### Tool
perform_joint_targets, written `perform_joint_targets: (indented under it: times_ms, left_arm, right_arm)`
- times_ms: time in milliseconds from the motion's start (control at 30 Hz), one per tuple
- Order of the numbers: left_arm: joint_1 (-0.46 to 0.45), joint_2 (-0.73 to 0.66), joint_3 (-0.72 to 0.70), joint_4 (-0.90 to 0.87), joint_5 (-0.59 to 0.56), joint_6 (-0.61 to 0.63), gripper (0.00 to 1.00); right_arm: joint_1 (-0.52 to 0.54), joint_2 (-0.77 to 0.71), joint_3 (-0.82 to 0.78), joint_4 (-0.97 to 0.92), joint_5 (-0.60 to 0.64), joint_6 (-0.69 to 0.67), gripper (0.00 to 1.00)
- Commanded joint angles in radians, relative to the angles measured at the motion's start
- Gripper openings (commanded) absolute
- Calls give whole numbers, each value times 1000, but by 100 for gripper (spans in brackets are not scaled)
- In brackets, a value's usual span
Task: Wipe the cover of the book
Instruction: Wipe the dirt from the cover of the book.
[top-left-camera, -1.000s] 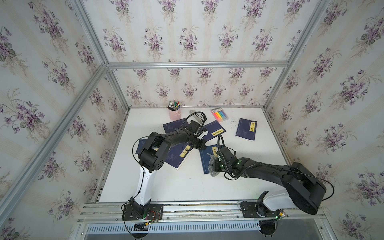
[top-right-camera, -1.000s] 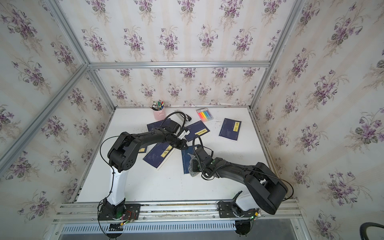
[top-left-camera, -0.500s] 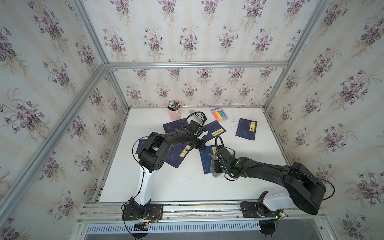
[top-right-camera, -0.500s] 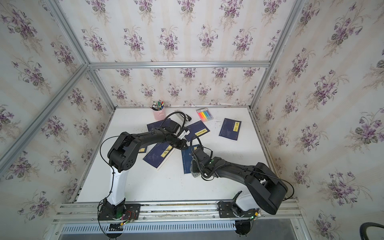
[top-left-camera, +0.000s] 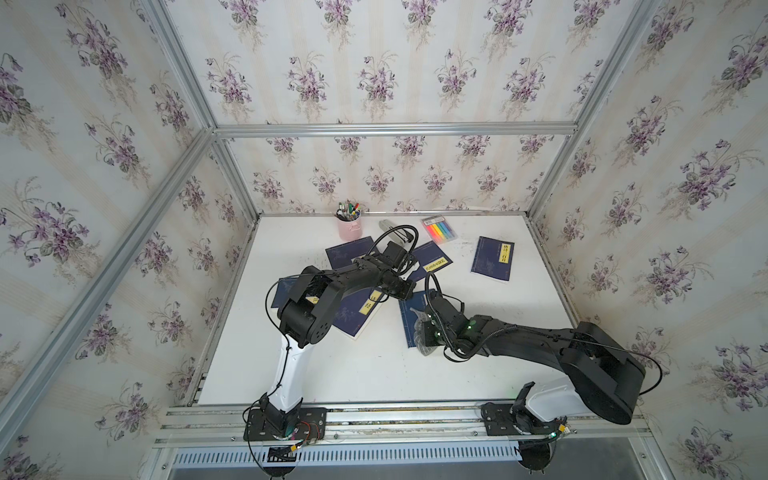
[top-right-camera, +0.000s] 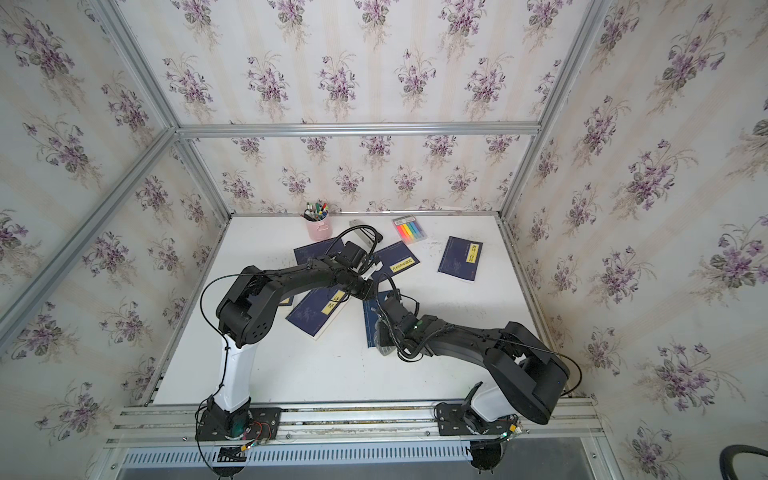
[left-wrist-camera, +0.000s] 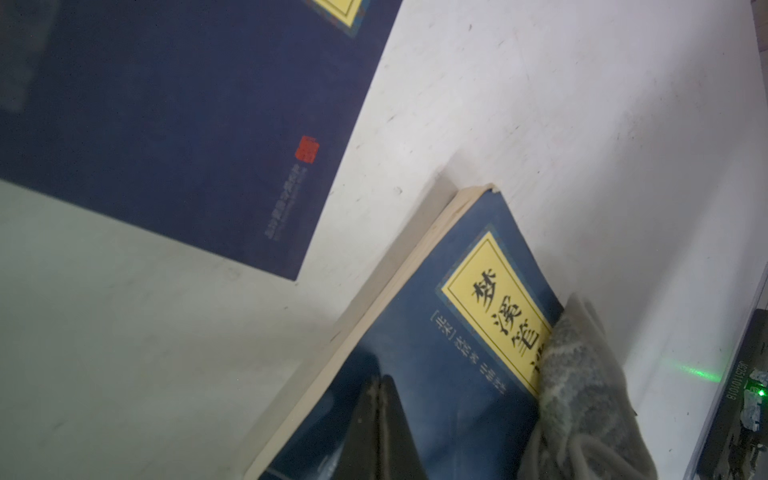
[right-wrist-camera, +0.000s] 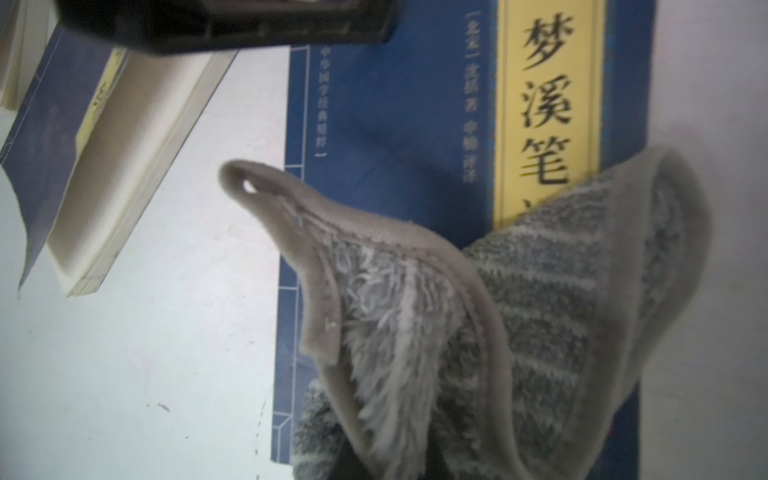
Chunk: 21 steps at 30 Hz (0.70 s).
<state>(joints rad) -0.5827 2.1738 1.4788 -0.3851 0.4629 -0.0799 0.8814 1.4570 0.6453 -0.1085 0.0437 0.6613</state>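
The book (top-left-camera: 406, 322), dark blue with a yellow title label, lies flat near the middle of the white worktop (top-left-camera: 374, 374), just right of another blue book (top-left-camera: 353, 320). The left gripper (left-wrist-camera: 380, 388), fingers pressed together, rests its tips on the far end of the cover. The right gripper (top-left-camera: 428, 332) pinches a grey cloth (right-wrist-camera: 519, 311) that lies on the near part of the cover.

Neighbouring book (top-left-camera: 353, 318) hems the book (top-left-camera: 409, 326); near table (top-left-camera: 332, 374) free.
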Motion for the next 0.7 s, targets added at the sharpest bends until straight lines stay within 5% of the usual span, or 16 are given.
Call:
perform_joint_targets:
  times_ms: [0,300,667]
  left_arm:
    - [-1,54,-22,-179,-209,0,0]
    - [0,55,-20,-185,-210,5,0]
    - [1,57,-20,-186,-207,9,0]
  right_arm:
    - [36,38,25,33,-4,0,0]
    - [88,113,60,61,-32,21,0]
    - [-39,-85,-95,-35,41,61,0]
